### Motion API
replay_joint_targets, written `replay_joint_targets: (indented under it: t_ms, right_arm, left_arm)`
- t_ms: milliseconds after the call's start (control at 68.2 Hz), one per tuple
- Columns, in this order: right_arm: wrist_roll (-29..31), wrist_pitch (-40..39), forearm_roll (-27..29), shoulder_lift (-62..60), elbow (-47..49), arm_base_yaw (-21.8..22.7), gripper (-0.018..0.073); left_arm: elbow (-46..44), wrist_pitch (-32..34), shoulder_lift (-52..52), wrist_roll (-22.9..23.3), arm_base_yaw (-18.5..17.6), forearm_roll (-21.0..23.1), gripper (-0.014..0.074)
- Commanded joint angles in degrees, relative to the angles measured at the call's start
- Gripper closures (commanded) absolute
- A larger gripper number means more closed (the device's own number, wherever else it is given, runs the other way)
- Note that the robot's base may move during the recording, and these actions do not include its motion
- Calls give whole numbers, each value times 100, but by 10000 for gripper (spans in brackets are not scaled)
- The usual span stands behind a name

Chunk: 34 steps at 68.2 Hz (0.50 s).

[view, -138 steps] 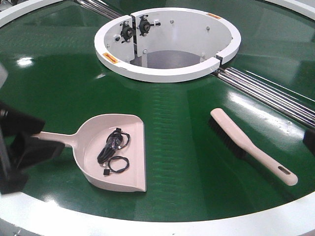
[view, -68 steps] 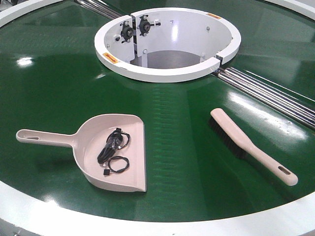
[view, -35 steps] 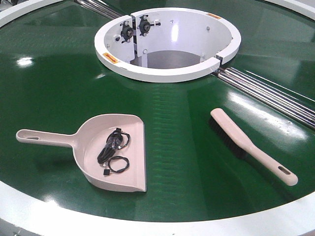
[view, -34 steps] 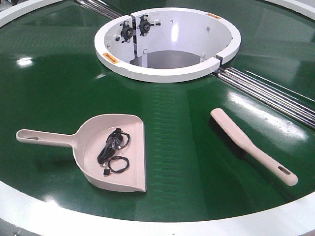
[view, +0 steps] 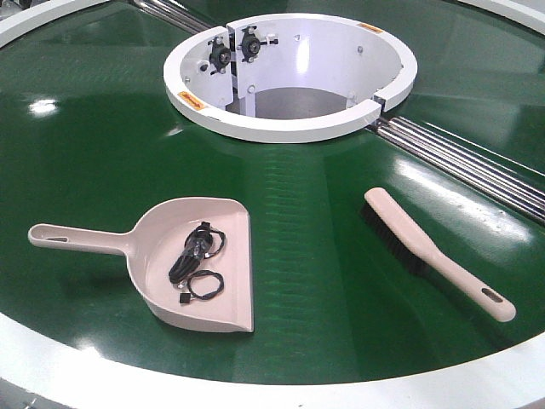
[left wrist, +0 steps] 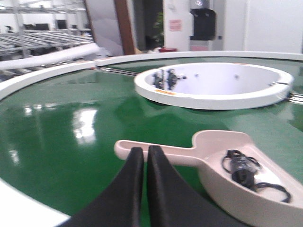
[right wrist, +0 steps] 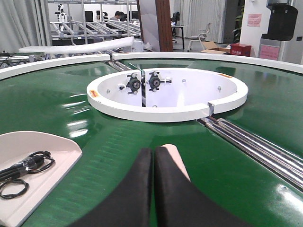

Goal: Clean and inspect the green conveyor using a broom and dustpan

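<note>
The glossy dark green ring-shaped conveyor (view: 324, 281) carries both tools near its white outer rim, in front of the white circular central hub (view: 289, 72). The pale pink-beige plastic dustpan (view: 192, 260) lies at the left, a coiled black cable (view: 197, 260) inside its pan. The slim pink-beige broom with black bristles (view: 434, 251) lies well apart at the right. Left gripper (left wrist: 144, 153): jaws pressed together, empty, just before the dustpan handle. Right gripper (right wrist: 154, 153): jaws pressed together, empty, in front of the broom's end.
</note>
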<state>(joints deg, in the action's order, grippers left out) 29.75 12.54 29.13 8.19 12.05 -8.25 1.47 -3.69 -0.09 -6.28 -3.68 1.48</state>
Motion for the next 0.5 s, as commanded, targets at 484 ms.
replay_joint_targets:
  t_ms: [484]
  right_arm:
    - [9,-333,46,92,146,5,568]
  left_arm:
    - [67,267,-146,162,459,-12,603]
